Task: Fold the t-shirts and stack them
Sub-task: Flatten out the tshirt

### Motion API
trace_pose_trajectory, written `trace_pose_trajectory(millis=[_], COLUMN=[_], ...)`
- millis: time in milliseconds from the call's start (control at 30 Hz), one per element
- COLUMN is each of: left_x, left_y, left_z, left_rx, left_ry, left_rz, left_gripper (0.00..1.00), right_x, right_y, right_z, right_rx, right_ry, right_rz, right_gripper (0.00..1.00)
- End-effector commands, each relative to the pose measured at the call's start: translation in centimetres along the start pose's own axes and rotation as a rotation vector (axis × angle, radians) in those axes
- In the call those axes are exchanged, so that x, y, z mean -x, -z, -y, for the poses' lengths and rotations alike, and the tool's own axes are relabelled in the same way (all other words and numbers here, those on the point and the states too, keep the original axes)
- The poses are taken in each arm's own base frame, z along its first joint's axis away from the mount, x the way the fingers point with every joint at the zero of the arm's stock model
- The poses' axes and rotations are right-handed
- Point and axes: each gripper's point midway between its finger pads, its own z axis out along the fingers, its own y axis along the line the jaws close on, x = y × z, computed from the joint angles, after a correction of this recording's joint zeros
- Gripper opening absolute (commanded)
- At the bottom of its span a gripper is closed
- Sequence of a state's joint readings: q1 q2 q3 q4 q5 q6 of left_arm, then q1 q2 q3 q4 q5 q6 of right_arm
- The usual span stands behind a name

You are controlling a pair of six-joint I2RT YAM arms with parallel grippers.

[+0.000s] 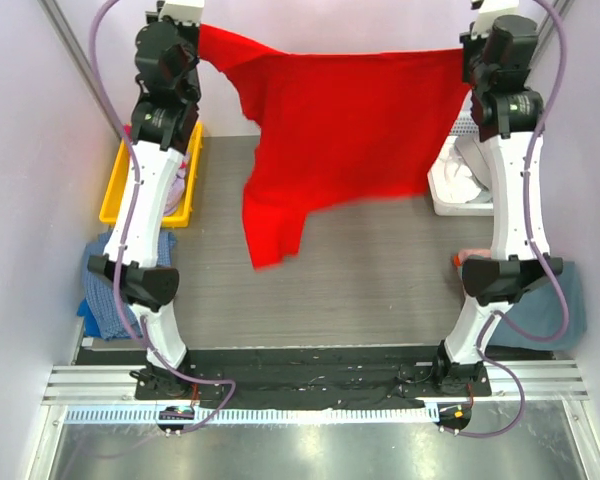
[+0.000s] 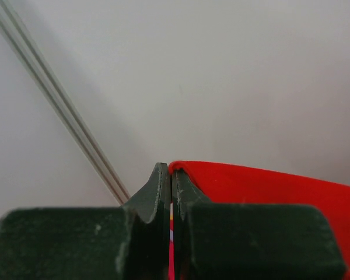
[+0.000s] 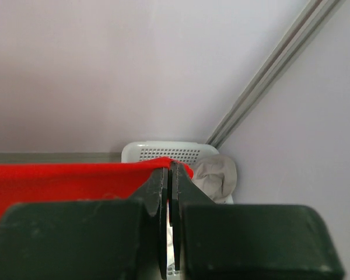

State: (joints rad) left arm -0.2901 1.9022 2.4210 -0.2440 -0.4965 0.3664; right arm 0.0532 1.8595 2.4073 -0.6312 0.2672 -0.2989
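A bright red t-shirt (image 1: 345,125) hangs stretched in the air between my two raised grippers, above the far part of the grey table (image 1: 380,280). My left gripper (image 1: 202,35) is shut on one top corner of it. In the left wrist view the red cloth (image 2: 268,186) runs off to the right from the shut jaws (image 2: 172,172). My right gripper (image 1: 467,55) is shut on the other top corner. In the right wrist view the red cloth (image 3: 58,181) runs left from the shut jaws (image 3: 170,169). A lower corner of the shirt dangles at the centre-left.
A yellow bin (image 1: 115,185) with pinkish cloth stands at the far left. A white perforated basket (image 1: 450,190) holding pale cloth stands at the far right, also in the right wrist view (image 3: 163,150). Blue cloth (image 1: 100,280) lies at the left edge, teal cloth (image 1: 570,300) at the right.
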Motion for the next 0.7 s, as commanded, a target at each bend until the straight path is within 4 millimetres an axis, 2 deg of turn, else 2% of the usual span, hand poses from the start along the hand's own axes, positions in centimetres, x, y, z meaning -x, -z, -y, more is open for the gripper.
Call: trace_pose_trajectory(millis=[0, 33, 100, 133, 167, 200, 233, 267, 300, 333, 367, 400, 467, 533, 633, 667], left_x=[10.5, 10.6, 11.5, 11.8, 12.0, 11.8, 11.0, 10.3, 8.2, 8.1, 7.3, 5.5, 5.0, 4.0, 5.0, 6.1], left_y=[6.2, 6.7, 8.1, 9.3, 9.9, 10.4, 11.1, 11.3, 11.0, 11.9, 12.0, 11.9, 12.9, 13.3, 14.5, 14.9], left_z=[-9.0, -9.4, -10.2, -10.9, -11.0, -11.0, -10.9, -10.5, -9.1, -9.6, -9.1, -8.3, -8.3, -8.1, -9.3, -10.0], left_rx=[0.129, 0.127, 0.114, 0.106, 0.089, 0.074, 0.055, 0.037, 0.009, 0.006, -0.006, -0.025, -0.043, -0.057, -0.041, -0.032], left_ry=[0.166, 0.171, 0.196, 0.199, 0.204, 0.209, 0.199, 0.193, 0.168, 0.17, 0.16, 0.139, 0.131, 0.124, 0.152, 0.17], left_rz=[0.232, 0.227, 0.239, 0.233, 0.236, 0.23, 0.204, 0.188, 0.141, 0.139, 0.122, 0.085, 0.076, 0.049, 0.063, 0.084], left_gripper=[0.0, 0.0, 0.0, 0.0, 0.0, 0.0, 0.0, 0.0, 0.0, 0.0, 0.0, 0.0, 0.0, 0.0, 0.0, 0.0], right_x=[9.7, 10.3, 9.8, 10.2, 10.0, 8.1, 7.3, 7.4, 5.0, 4.2, 3.9, 2.1, 0.8, 0.3, 0.9, 1.8], right_y=[8.8, 10.4, 11.1, 12.8, 13.4, 12.7, 12.8, 14.5, 13.6, 14.0, 15.2, 14.9, 15.7, 17.0, 19.0, 19.5], right_z=[6.3, 6.9, 6.8, 7.4, 7.2, 6.2, 5.8, 6.1, 4.7, 4.4, 4.5, 3.7, 3.2, 3.0, 3.7, 4.2], right_rx=[-0.128, -0.134, -0.123, -0.123, -0.112, -0.082, -0.067, -0.059, -0.022, -0.01, -0.003, 0.022, 0.047, 0.068, 0.065, 0.053], right_ry=[-0.117, -0.122, -0.121, -0.126, -0.125, -0.117, -0.116, -0.124, -0.116, -0.115, -0.117, -0.107, -0.1, -0.1, -0.101, -0.107], right_rz=[0.277, 0.297, 0.29, 0.306, 0.306, 0.258, 0.24, 0.256, 0.201, 0.187, 0.19, 0.151, 0.123, 0.12, 0.14, 0.163], right_gripper=[0.01, 0.01, 0.01, 0.01, 0.01, 0.01, 0.01, 0.01, 0.01, 0.01, 0.01, 0.01, 0.01, 0.01, 0.01, 0.01])
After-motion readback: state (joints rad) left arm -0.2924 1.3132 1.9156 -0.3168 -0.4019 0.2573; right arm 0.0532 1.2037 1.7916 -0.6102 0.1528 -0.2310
